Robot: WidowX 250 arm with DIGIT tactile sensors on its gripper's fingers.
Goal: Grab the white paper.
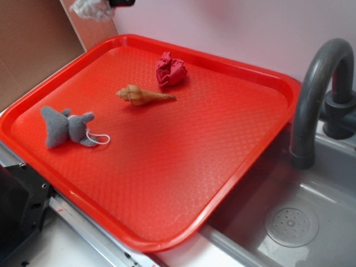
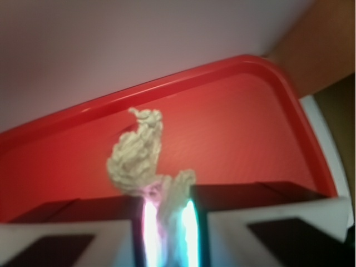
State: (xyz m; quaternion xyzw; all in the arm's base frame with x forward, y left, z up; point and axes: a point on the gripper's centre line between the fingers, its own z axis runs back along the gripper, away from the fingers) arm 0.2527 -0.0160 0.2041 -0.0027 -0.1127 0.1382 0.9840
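The white paper (image 1: 92, 9) is a wrinkled white wad held high above the far left corner of the red tray (image 1: 245, 161), at the top edge of the exterior view. My gripper (image 1: 121, 3) shows there only as a dark sliver beside it. In the wrist view my gripper (image 2: 167, 222) is shut on the white paper (image 2: 138, 153), which sticks out from between the two fingers, above the tray (image 2: 245, 128).
On the tray lie a red wrinkled wad (image 1: 170, 69), a tan spiral shell (image 1: 143, 95) and a grey plush toy (image 1: 65, 125) with a white string. A grey faucet (image 1: 317, 94) and sink (image 1: 300, 222) are at the right. A brown board (image 1: 33, 44) stands at the back left.
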